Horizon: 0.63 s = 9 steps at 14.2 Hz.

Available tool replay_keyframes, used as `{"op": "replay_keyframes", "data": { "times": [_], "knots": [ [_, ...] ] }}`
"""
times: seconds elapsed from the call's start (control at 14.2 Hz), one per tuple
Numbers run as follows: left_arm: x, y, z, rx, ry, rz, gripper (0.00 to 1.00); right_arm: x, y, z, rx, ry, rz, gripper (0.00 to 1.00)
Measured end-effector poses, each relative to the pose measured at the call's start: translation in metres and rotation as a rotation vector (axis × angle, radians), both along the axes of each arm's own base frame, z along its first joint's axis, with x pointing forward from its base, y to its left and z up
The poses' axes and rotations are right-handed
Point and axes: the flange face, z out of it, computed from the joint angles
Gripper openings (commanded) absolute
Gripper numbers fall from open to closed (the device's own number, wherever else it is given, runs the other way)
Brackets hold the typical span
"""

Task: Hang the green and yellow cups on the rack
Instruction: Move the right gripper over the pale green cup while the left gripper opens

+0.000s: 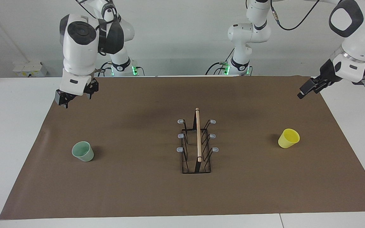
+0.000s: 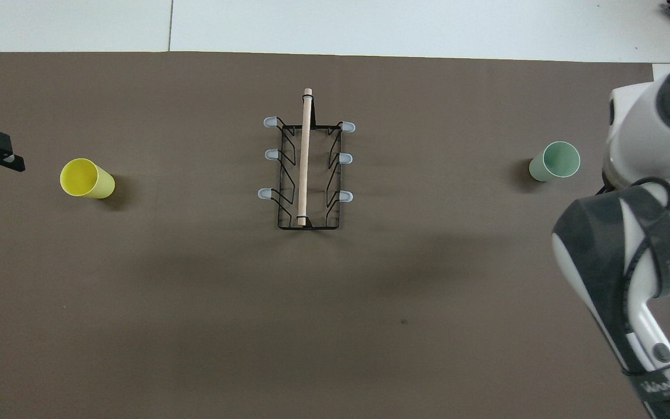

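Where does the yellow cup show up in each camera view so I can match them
Facing view: yellow cup at the picture's right, level with the rack.
Overhead view: yellow cup at the picture's left, level with the rack.
Shared landmark: the rack, mid-mat in both.

robot lab: four white arms (image 1: 81, 47) bolted at white worktop (image 1: 14, 120), brown mat (image 1: 138, 190), bare walls, loose cables

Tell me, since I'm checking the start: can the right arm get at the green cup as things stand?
Probably yes. The green cup stands alone on the brown mat, apart from the rack, and the right gripper hangs over the mat's edge at that same end, with nothing between them.
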Motion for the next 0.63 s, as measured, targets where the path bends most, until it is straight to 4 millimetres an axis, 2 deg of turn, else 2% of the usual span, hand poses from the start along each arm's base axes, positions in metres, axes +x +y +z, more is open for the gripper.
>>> {"op": "replay_keyframes", "data": {
  "times": [0.14, 0.42, 0.63],
  "knots": [
    [0.014, 0.013, -0.017, -0.023, 0.038, 0.135, 0.95, -0.006, 0.016, -0.018, -0.059, 0.065, 0.104, 1.0],
    [0.034, 0.032, -0.044, -0.092, 0.106, 0.404, 0.95, -0.006, 0.0, -0.022, -0.109, 0.162, 0.217, 1.0],
    [0.041, 0.056, -0.063, -0.158, 0.165, 0.591, 0.95, -0.005, -0.002, -0.019, -0.178, 0.242, 0.352, 1.0]
  ]
}}
